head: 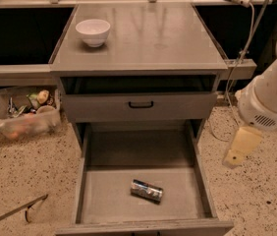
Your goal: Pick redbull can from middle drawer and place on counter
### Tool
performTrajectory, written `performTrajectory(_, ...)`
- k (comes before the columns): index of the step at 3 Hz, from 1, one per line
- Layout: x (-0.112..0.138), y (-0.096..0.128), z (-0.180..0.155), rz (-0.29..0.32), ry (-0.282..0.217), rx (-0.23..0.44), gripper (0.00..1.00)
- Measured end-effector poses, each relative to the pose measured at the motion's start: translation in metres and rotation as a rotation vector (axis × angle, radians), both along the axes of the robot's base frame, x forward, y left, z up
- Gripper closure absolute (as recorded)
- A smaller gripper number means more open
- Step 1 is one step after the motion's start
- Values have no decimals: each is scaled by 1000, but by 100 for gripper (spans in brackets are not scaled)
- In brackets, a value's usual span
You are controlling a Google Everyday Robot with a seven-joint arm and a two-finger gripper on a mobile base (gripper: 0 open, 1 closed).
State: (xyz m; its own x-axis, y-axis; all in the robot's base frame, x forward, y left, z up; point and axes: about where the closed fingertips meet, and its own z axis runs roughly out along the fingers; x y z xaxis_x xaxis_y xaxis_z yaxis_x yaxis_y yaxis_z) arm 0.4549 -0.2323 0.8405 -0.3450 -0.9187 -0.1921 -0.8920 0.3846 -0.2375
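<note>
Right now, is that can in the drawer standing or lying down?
Lying down: the redbull can rests lengthwise on the middle drawer floor. The gripper hangs outside, right of it.

Shiny metallic redbull can (147,190), matt middle drawer (108,196) floor; smooth, glossy surface (170,41); glossy white bowl (93,31); smooth cream plastic hand (235,154) right of drawer

claw (233,157) hanging right of the middle drawer (104,195), its arm (271,97) running off the right edge | drawer's near end being cut by the bottom edge | bin (23,114) contents blurring together | redbull can (147,190) markings showing too small to read
</note>
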Motion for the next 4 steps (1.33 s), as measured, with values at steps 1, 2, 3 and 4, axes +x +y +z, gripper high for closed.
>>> performTrajectory(1, 9, -8, -41, -70, 20, 94, 0)
performTrajectory(2, 9, -8, -41, -70, 20, 94, 0)
performTrajectory(3, 5, -6, -62, -62, 13, 113, 0)
performTrajectory(4, -7, 3, -114, -22, 34, 160, 0)
